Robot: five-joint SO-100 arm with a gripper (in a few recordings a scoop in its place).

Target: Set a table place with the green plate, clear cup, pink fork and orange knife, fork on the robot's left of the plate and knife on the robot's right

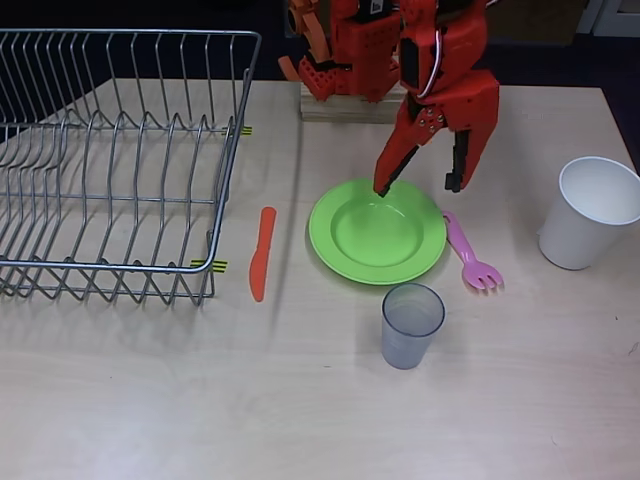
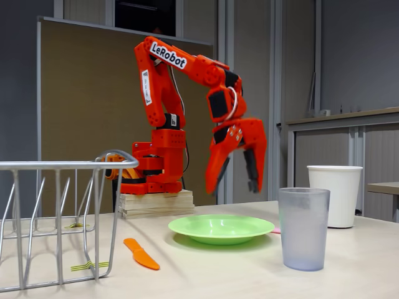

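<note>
One red arm point(image 2: 181, 93) bends down over the plate's point(image 1: 378, 232) far rim, its gripper point(image 1: 418, 187) spread wide, holding nothing, above the table point(image 1: 300, 400).

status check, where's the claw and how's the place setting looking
Claw open, empty, hanging above green plate. Orange knife left of plate in overhead view, pink fork right, clear cup in front. Nothing in the way.
</note>
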